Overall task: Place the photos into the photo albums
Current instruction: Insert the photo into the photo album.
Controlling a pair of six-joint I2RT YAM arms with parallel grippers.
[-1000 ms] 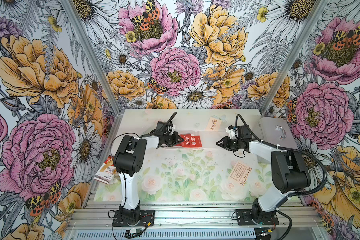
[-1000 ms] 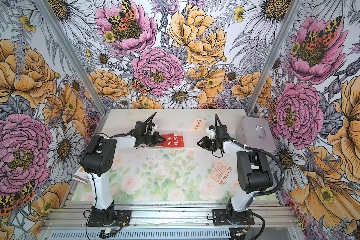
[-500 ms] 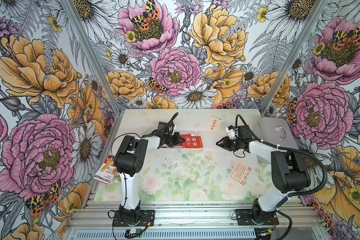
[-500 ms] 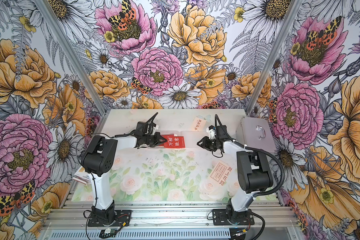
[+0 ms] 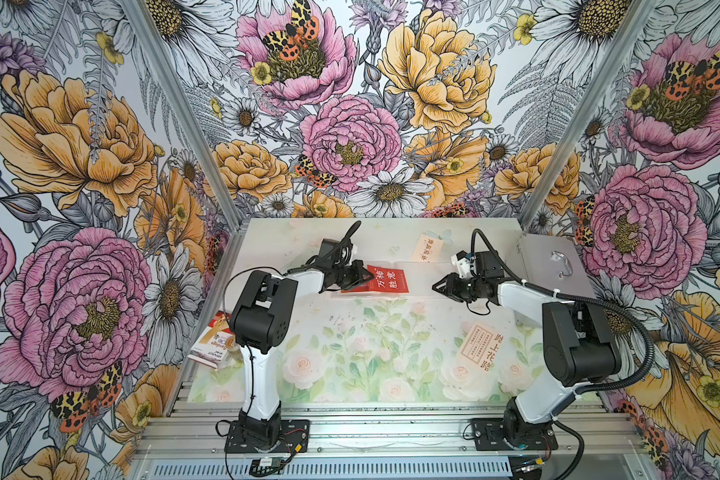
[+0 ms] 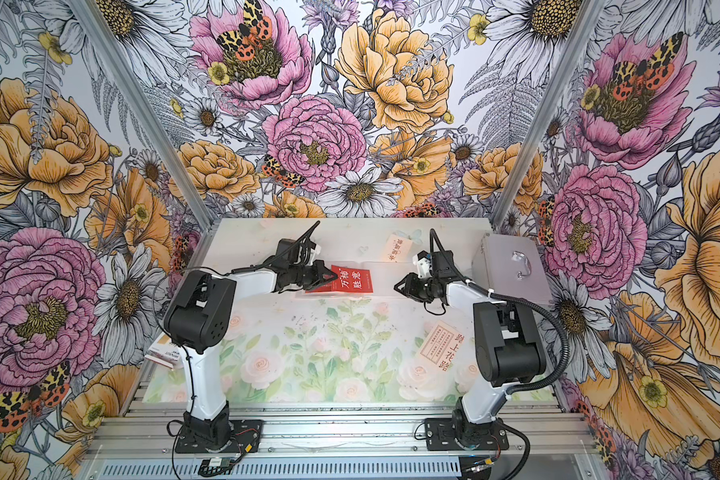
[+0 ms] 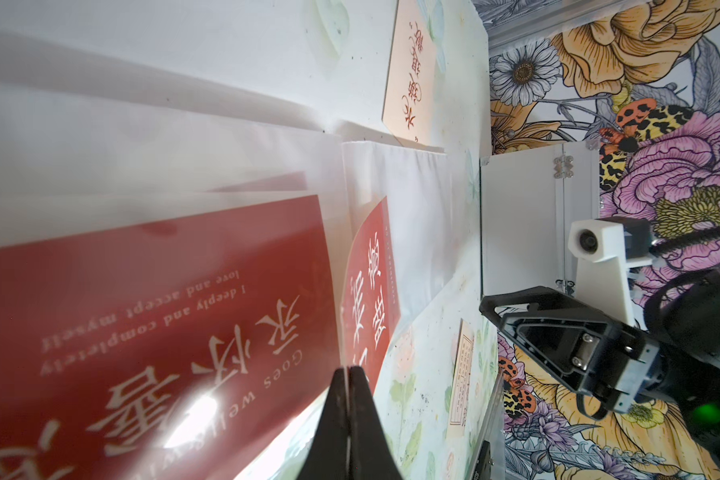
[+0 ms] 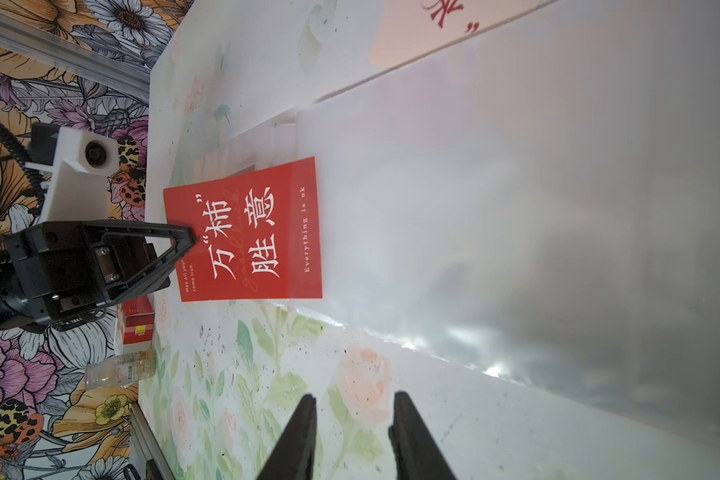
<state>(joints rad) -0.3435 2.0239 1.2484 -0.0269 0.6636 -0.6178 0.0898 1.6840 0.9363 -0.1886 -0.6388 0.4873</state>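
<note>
The floral table [image 5: 350, 365] carries a silver metal case [image 5: 547, 270] at its far right. The photo album [image 5: 422, 279] lies open at the far middle. A near cream photo [image 5: 479, 347] lies by the right arm, and a far cream photo [image 5: 428, 249] lies at the album's far edge. The left fingers [image 7: 335, 419] pinch a red photo [image 5: 386, 279] over the album. The right fingers [image 8: 298, 440] stand apart and empty.

"万"柿"胜意" and "Everything is ok" on the red photo [image 8: 246, 232]; "Bandage" on the carton [image 5: 215, 347].
</note>
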